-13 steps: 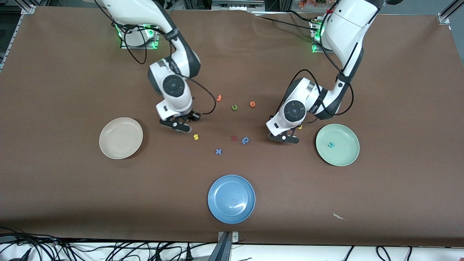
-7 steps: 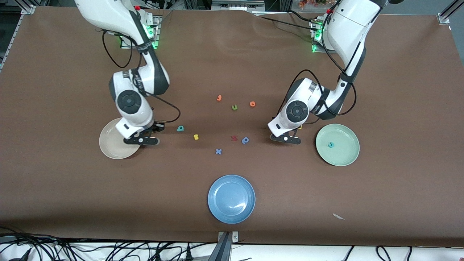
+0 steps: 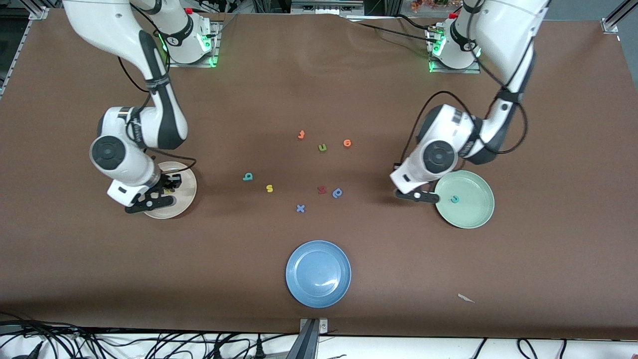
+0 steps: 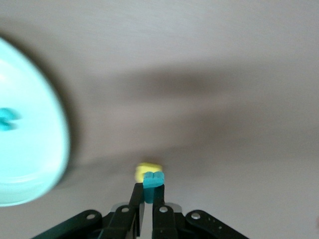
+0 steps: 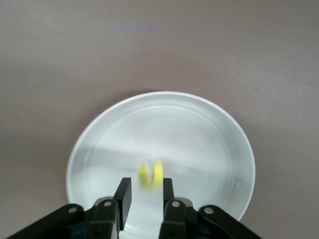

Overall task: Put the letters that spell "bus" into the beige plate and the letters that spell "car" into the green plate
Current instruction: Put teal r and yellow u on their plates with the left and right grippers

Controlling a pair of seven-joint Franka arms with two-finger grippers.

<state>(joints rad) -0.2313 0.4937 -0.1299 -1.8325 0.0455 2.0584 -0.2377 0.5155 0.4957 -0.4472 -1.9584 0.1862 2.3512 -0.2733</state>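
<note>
Right gripper's [image 5: 148,183] yellow letter [image 5: 151,174] blurs over beige plate [image 5: 209,134].

Both arms are glossy white with dark grey joints. Black cables loop along them. Green lights glow at their bases, and the fingers [image 5: 123,196] are black.

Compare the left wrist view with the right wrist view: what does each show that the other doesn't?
Left wrist only: the left gripper shut on the held teal letter, a yellow letter close beside it, and the green plate with another teal letter in it.
Right wrist only: the right gripper, open over the beige plate, with a blurred yellow letter at its fingertips.
Both: the brown table.
</note>
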